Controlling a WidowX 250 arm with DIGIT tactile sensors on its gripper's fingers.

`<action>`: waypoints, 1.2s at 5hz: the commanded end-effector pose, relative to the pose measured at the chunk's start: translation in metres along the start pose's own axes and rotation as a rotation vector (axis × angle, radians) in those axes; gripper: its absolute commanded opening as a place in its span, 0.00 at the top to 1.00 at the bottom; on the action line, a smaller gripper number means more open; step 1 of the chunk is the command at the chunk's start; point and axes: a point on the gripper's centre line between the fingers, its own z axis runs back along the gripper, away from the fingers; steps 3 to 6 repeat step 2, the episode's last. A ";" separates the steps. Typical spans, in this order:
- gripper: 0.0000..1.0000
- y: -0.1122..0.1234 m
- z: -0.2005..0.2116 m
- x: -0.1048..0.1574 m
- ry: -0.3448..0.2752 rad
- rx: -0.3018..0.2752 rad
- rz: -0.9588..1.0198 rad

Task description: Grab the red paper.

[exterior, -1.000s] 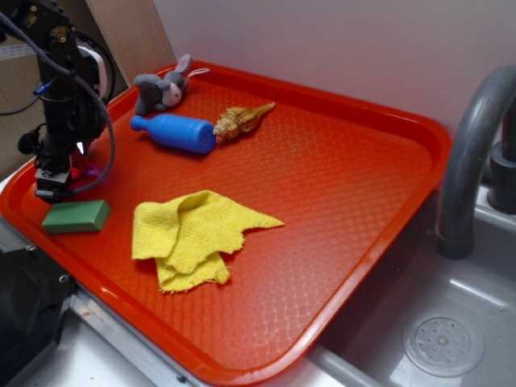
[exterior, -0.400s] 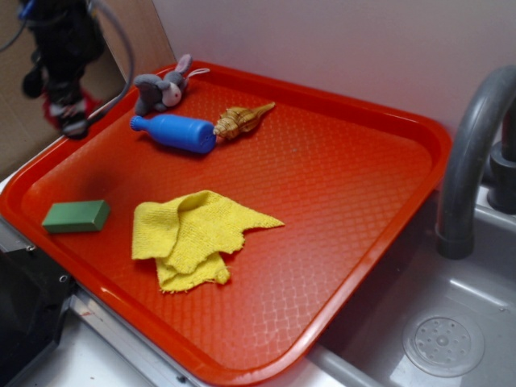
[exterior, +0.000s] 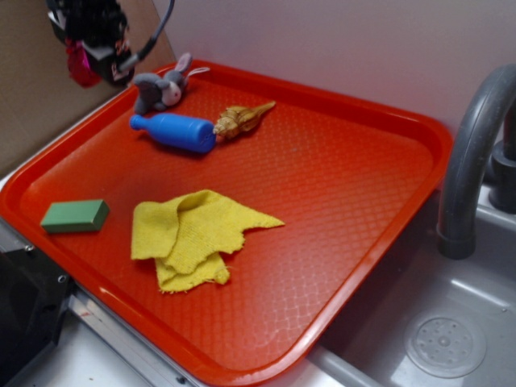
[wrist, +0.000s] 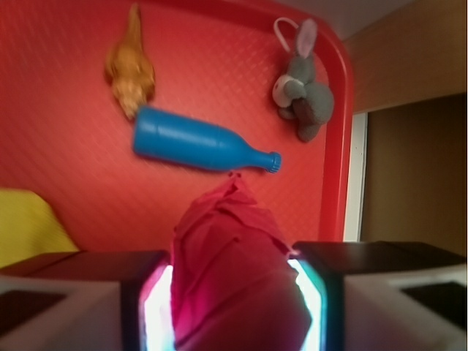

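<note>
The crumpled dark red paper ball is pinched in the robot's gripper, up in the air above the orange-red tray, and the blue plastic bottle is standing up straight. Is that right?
Almost. The blue plastic bottle is not standing; it lies on its side on the orange-red tray, as both the exterior and wrist views show. The rest holds: the crumpled dark red paper ball is pinched in the gripper, up above the tray.

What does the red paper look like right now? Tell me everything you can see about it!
The red paper is a dark crimson, crumpled wad with many folds and a pointed tip sticking out. It looks thin and wrinkly. The gripper is shut on it, pads pressing both sides, and a glow from the pads lights its edges pink. It hangs in the air, touching only the gripper, above the far left corner of the orange-red tray. From the side view it is a small magenta lump under the blurred arm.
</note>
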 end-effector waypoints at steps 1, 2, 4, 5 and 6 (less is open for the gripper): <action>1.00 0.014 0.081 0.004 -0.132 -0.225 -0.017; 1.00 0.010 0.083 0.000 -0.135 -0.280 -0.112; 1.00 0.010 0.083 0.000 -0.135 -0.280 -0.112; 1.00 0.010 0.083 0.000 -0.135 -0.280 -0.112; 1.00 0.010 0.083 0.000 -0.135 -0.280 -0.112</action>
